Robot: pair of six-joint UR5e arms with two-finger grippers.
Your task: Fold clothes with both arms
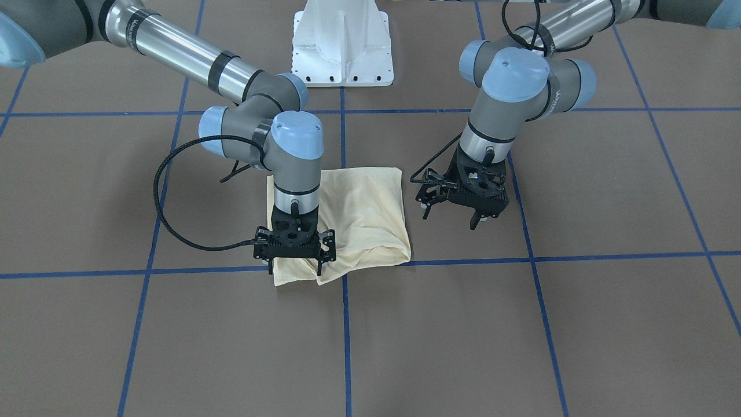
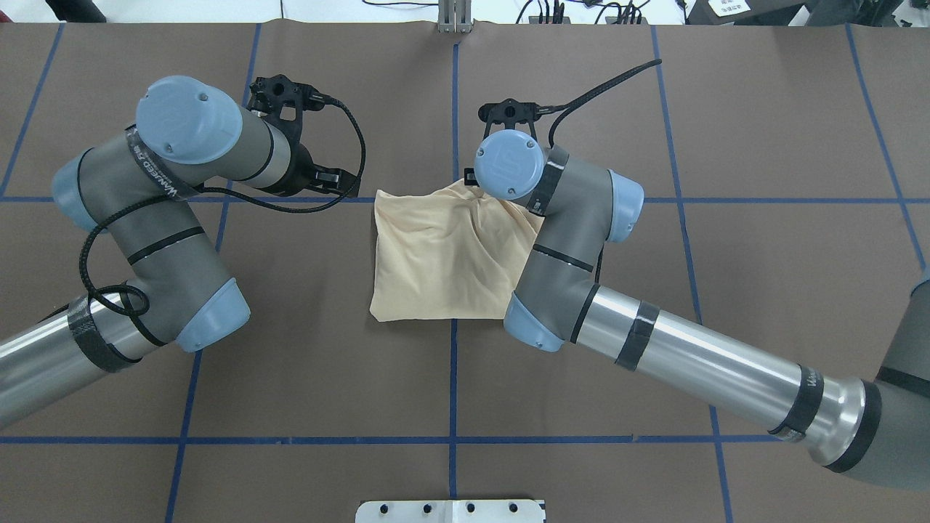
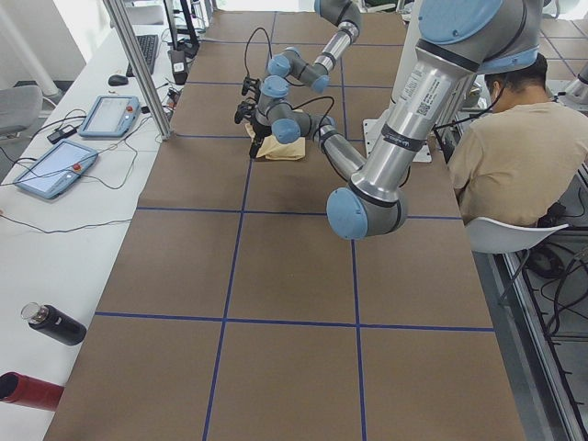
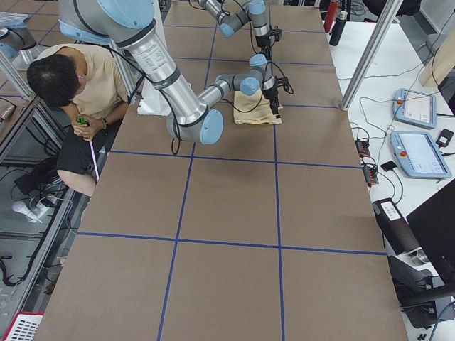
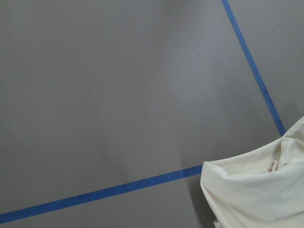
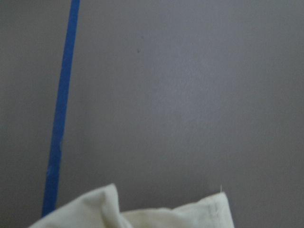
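Overhead exterior view has the shirt (image 2: 443, 261) folded into a pale, nearly square pad at the middle of the table (image 2: 763, 290). It lies across the centre tape line (image 2: 453, 378), and its far edge sits along the line that crosses it. Its sides differ so little that no long axis is clear, and its edges run close to the tape grid, a little skewed. Neck and print are hidden, so I cannot tell which way it points. Creases gather toward the far right corner, where the right gripper (image 1: 295, 267) stands upright on the cloth. From the front its fingertips show apart, with the cloth bunched beneath them. The right arm (image 2: 654, 349) reaches in low, and its elbow and wrist cover the pad's right side from above. The left gripper (image 1: 450, 217) hangs tilted over bare table just to the shirt's left, not touching it, fingers spread. Its wrist camera catches only a shirt corner and two tape lines. The left arm (image 2: 145, 218) is bent well clear of the cloth. A white base (image 1: 341, 52) stands on the robot's side of the shirt. Off the table's edge a person (image 3: 514, 147) sits by the robot. On the side bench (image 3: 37, 257) lie two tablets (image 3: 55, 170), a black bottle (image 3: 53, 323) and a red bottle (image 3: 26, 390).
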